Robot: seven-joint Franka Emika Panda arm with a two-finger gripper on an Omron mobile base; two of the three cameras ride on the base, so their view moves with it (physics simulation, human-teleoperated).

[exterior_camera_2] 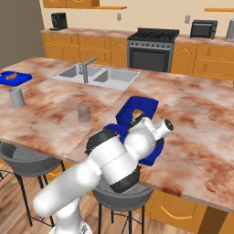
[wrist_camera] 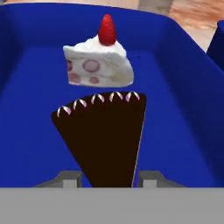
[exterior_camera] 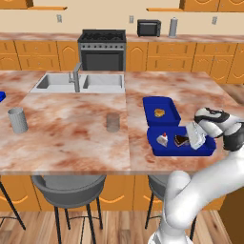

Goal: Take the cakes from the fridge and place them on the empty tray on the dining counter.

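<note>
a simulated kitchen with orange cabinets, a stove and a microwave along the far wall is seen behind the long reddish-brown marble surface of the dining island.

near the front edge of that surface, on its right part in the left base view, the blue tray is set, and both cakes are found inside it. the chocolate slice lies on the tray floor with its narrow point toward the fingers; the white slice, topped by a red strawberry, is seen just beyond its wide end, close by, and whether the two touch cannot be told. in the left base view the white slice sits left of the chocolate slice.

the two finger tips are seen on either side of the chocolate slice's point, a tip close beside each flank; whether it is gripped or merely straddled cannot be told.

just behind the tray a second blue tray carrying a golden pastry is placed. farther left a small grey cup and a larger grey cup stand on the surface, well apart, and a steel sink with a faucet is set into it. grey bar stools are lined below the front edge.
</note>
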